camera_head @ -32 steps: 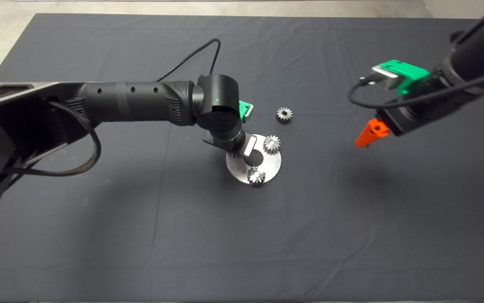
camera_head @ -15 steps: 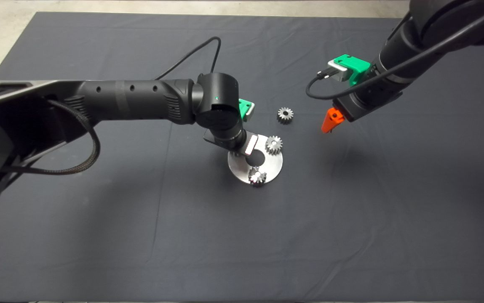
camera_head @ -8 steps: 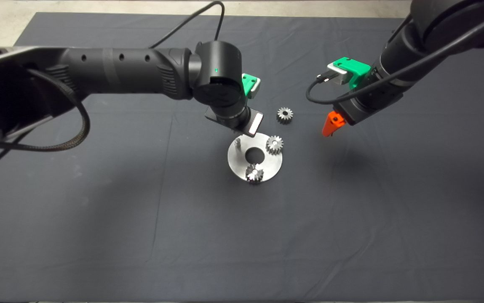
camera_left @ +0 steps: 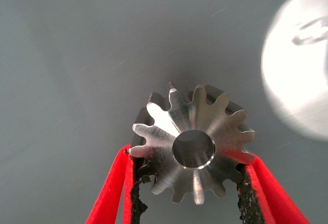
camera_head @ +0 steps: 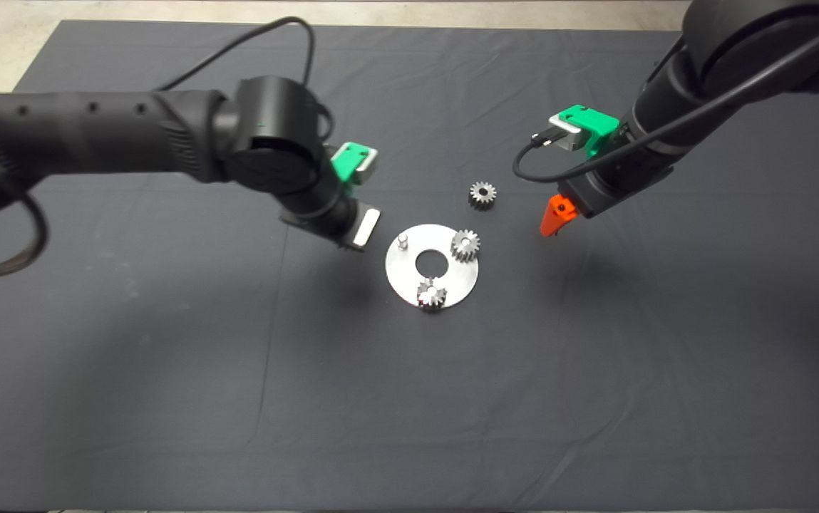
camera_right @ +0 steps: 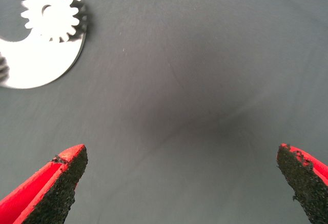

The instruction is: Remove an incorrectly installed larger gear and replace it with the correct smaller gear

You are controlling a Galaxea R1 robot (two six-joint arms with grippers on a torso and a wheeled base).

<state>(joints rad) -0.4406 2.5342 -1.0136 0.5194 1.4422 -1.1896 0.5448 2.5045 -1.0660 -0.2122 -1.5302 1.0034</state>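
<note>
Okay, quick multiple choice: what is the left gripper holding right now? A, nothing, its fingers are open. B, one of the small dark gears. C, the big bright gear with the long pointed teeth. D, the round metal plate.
C: in the left wrist view the red fingers clamp the larger gear on both sides, lifted off the mat beside the round plate.

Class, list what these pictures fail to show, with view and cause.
Head view: the left gripper and its bright silver larger gear, mostly hidden under the black wrist.
Left wrist view: round silver plate, glare-washed, cut by the edge.
Right wrist view: small dark-grey smaller gear out of frame.
</note>
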